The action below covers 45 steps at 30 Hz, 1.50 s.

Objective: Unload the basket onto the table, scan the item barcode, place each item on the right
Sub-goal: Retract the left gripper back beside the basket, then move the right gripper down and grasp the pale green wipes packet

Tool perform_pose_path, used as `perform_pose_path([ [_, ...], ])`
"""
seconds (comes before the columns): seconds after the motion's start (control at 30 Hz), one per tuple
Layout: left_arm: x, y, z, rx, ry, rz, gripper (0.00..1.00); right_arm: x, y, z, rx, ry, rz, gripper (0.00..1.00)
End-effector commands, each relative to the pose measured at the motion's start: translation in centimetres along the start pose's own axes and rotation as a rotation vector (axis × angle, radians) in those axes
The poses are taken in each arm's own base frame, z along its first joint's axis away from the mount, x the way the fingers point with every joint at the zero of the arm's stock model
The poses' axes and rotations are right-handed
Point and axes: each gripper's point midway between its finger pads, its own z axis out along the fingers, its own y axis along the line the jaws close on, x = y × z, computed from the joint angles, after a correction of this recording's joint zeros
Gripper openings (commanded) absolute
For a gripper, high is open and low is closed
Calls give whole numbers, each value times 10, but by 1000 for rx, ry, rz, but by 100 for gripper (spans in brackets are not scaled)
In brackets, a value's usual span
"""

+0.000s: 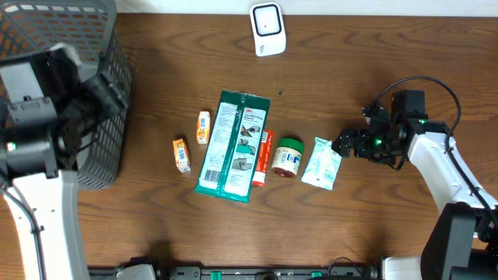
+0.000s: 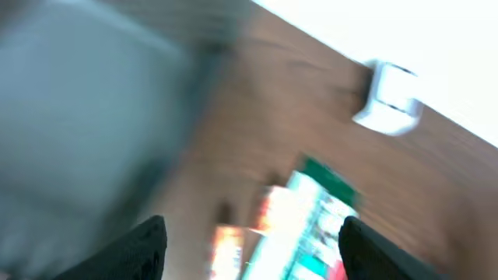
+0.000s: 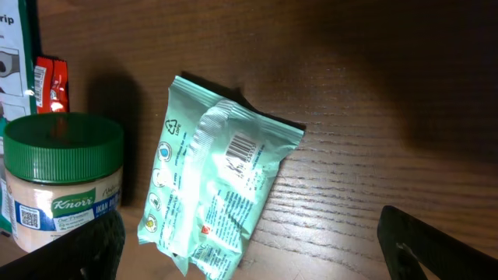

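A mint-green pouch [image 1: 322, 163] lies flat on the wooden table, its barcode [image 3: 243, 148] facing up. My right gripper [image 3: 264, 249] is open just right of it, and the pouch's [image 3: 214, 198] lower end lies between the spread fingers [image 3: 101, 245], apart from them. The white scanner [image 1: 268, 29] stands at the table's far edge. My left arm [image 1: 47, 109] hangs over the basket at the left. Its gripper [image 2: 249, 249] is open and empty in a motion-blurred view, with the scanner [image 2: 389, 97] at upper right.
A grey plastic basket [image 1: 93, 47] fills the far left corner. Left of the pouch lie a green-lidded jar [image 1: 289, 157], a red bar [image 1: 264, 158], a large green package [image 1: 233, 145], a small yellow pack [image 1: 203, 127] and a small orange box [image 1: 181, 155].
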Motion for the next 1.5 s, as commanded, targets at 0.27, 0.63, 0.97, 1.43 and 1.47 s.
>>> perform_pose_path([
  [0.27,23,-67,-7,424,135,124,86,-10,27,-11,-157,-18,169,79],
  [0.63,23,-67,-7,424,135,124,87,-34,19,-84,-131,-24,287,1],
  [0.97,23,-67,-7,424,135,124,87,-37,8,-92,-17,-50,267,99],
  [1.43,23,-67,-6,424,135,124,87,3,-1,-30,22,38,319,95],
  [1.47,23,-67,-7,424,135,124,87,8,0,-22,20,42,322,95],
])
